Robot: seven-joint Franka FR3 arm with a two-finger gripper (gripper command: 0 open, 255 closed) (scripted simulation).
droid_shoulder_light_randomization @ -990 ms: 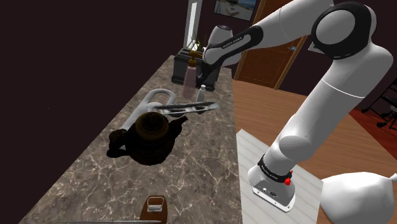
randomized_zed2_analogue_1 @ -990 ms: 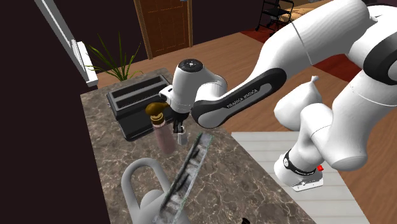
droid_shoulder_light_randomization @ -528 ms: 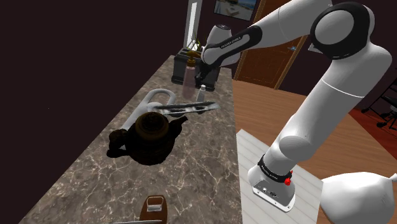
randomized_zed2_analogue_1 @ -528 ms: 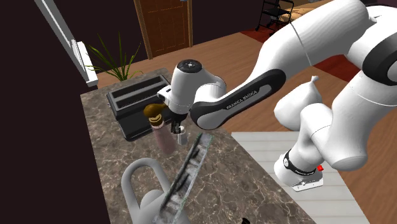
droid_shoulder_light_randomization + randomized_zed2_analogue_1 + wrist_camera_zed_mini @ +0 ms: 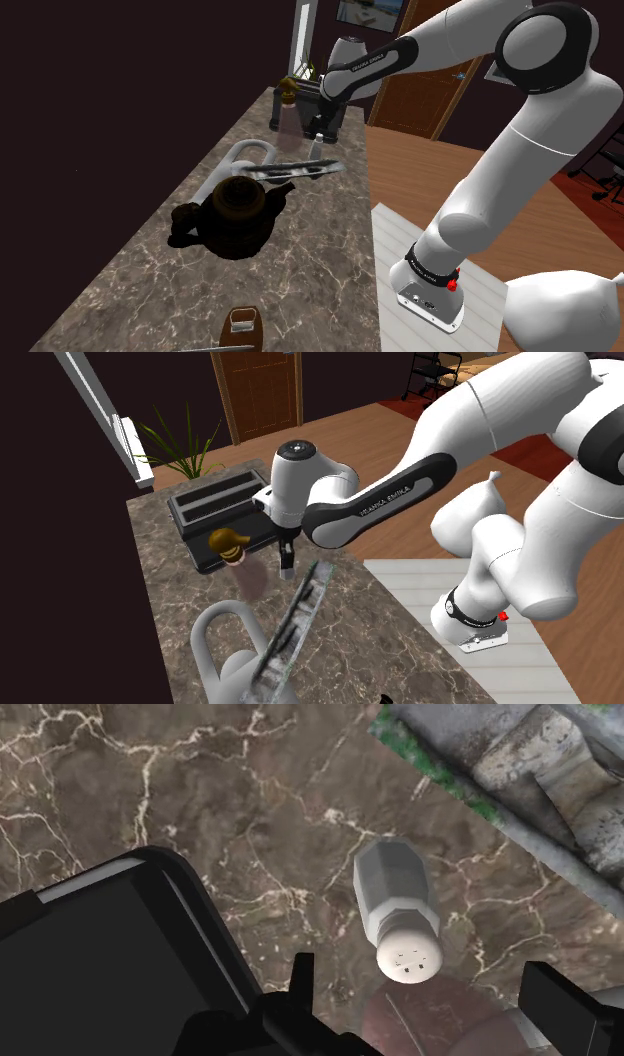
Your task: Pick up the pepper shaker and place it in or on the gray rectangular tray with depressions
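Change in the last second: the bottle point(image 5: 245, 574) with the brown cap has slid off toward the second exterior view's left, away from the pincer point(image 5: 425, 972). It was right against the fingers before, so it looks like we clipped it on the way in. Bottle isn't the target. Shaker point(image 5: 400, 919) hasn't budged: upright on the tabletop point(image 5: 150, 270), between the toaster point(image 5: 210, 512) and the tray point(image 5: 297, 614), just beside the bottle. Pincer is spread wide and holds nothing; the shaker sits just ahead of the gap and neither finger touches it. Net effect: no grasp yet, task barely started, but there's more room around the shaker now. Next move should be to line up on the shaker and drop over it. Risk: the bottle looks unsettled and could tip into the shaker. Tray is propped at a slant, so placing will be awkward.
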